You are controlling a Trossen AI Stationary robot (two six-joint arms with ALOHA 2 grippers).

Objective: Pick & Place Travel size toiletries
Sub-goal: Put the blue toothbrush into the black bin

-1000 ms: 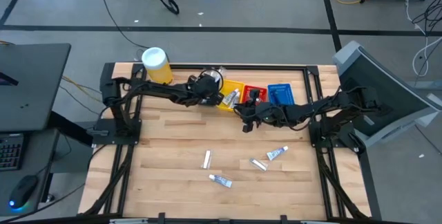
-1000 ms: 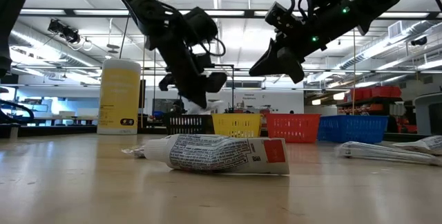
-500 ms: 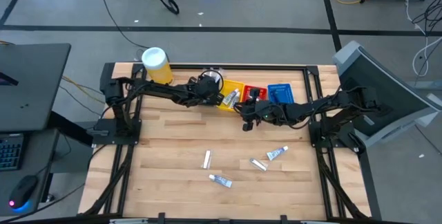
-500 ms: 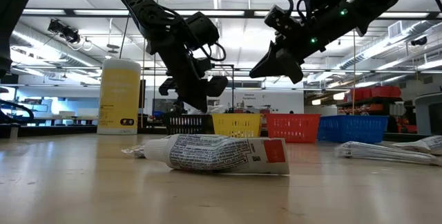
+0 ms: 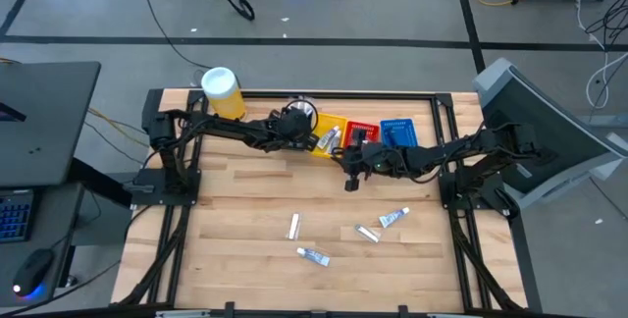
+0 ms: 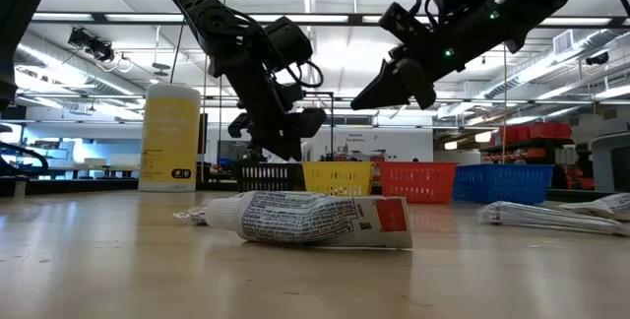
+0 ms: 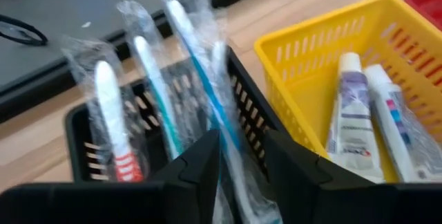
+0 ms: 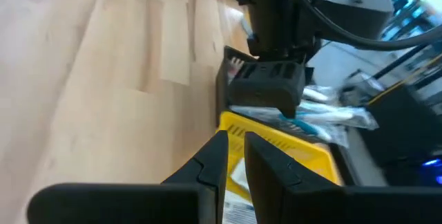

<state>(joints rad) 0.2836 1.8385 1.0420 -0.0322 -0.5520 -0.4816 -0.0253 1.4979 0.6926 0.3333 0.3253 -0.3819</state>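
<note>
My left gripper [image 7: 242, 137] hovers open over the black basket [image 7: 83, 148] at the table's far side. Wrapped toothbrushes [image 7: 110, 113] [image 7: 155, 92] stand on end in that basket, leaning on its wall. One more wrapped toothbrush [image 7: 197, 58] runs down between my fingers. Two white tubes [image 7: 352, 106] lie in the yellow basket [image 7: 311, 51] beside it. My right gripper [image 5: 350, 173] hangs above the table in front of the yellow basket [image 5: 329, 133], with a narrow gap and nothing seen between its fingers [image 8: 214, 155]. Several tubes [image 5: 292, 226] [image 5: 393, 218] lie flat on the near table. My left gripper's fingers [image 7: 200, 162] stand on either side of the wrapped toothbrush's lower part [image 7: 231, 141], coming from above. I cannot tell whether they touch it. The toothbrush stands tilted with its lower end in the black basket.
A red basket [image 5: 361, 132] and a blue basket [image 5: 398, 133] follow the yellow one along the far edge. A big yellow canister [image 5: 223, 92] stands at the far left corner. A tube [image 6: 315, 221] lies near the table's front, with two more [image 5: 314, 255] [image 5: 367, 233] close by.
My left gripper has sunk a little toward the black basket. The tubes on the table have stayed put.
</note>
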